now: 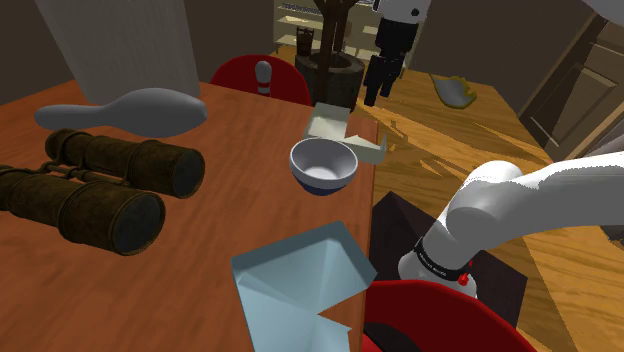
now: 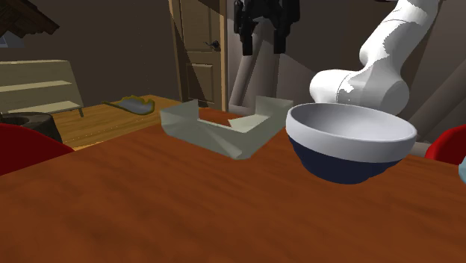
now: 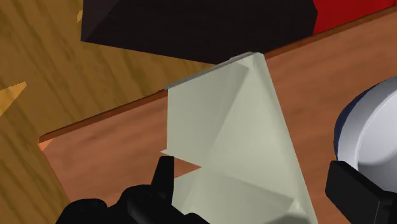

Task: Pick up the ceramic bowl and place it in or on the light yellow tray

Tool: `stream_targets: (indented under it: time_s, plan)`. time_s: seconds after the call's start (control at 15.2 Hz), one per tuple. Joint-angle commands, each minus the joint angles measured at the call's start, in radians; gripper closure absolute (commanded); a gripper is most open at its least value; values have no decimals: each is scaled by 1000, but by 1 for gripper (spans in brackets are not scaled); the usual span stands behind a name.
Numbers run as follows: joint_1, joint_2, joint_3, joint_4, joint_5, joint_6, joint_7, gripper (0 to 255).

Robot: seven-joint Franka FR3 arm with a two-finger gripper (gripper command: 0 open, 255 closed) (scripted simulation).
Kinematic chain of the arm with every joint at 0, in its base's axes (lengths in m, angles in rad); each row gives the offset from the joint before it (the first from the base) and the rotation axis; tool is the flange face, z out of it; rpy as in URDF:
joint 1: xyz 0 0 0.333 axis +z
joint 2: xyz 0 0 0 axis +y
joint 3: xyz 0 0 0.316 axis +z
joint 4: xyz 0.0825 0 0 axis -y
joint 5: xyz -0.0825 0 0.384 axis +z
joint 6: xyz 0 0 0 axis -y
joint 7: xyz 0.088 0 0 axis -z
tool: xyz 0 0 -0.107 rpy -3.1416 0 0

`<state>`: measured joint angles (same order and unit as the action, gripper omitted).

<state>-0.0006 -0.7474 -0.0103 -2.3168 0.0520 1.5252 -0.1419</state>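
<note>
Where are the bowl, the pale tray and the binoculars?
bowl (image 1: 322, 158), shoulder view, its white inside.
pale tray (image 2: 202, 131), second exterior view, its near wall.
binoculars (image 1: 130, 160), shoulder view, the upper barrel.

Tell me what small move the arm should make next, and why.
Probably shift the gripper across until it hangs over the bowl's rim. It is open and empty, high above the tray, while the bowl sits on the table beside the tray, not yet gripped.
</note>
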Motion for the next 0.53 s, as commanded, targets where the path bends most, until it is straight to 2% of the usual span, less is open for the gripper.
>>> stream_targets:
  time_s: [0.0, 0.46]
  plan:
    - [0, 0, 0, 0, 0, 0, 0, 0]
    - [44, 62, 151, -15, 117, 23, 199, 0]
